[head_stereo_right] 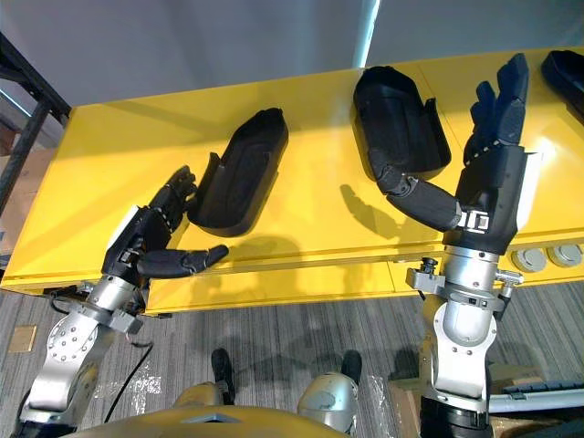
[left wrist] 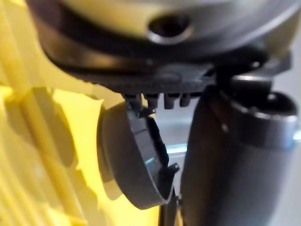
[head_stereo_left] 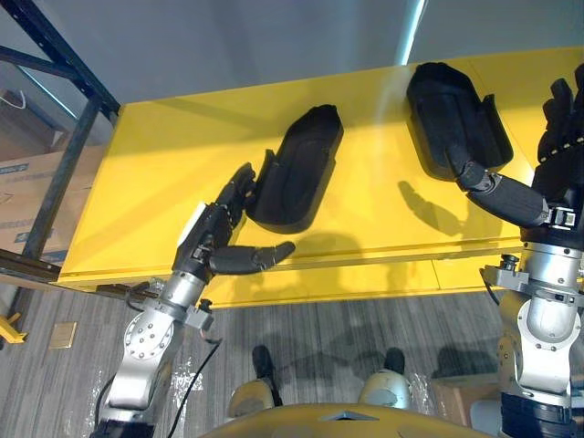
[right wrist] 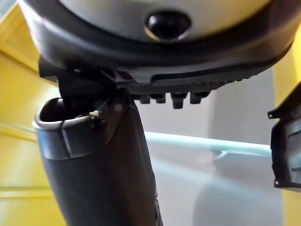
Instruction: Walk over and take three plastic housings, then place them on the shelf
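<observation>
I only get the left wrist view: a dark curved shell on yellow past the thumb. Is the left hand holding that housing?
Observer: No. The left hand is open, fingers straight, close beside the near end of the left housing; contact unclear.
Operator: How many housings are on the shelf?
Observer: On the yellow shelf, a second housing lies further right, and a third dark piece is cut off at the right eye view's edge.
Operator: And the right hand?
Observer: The right hand is open, fingers straight, thumb pointing toward the second housing.
</observation>
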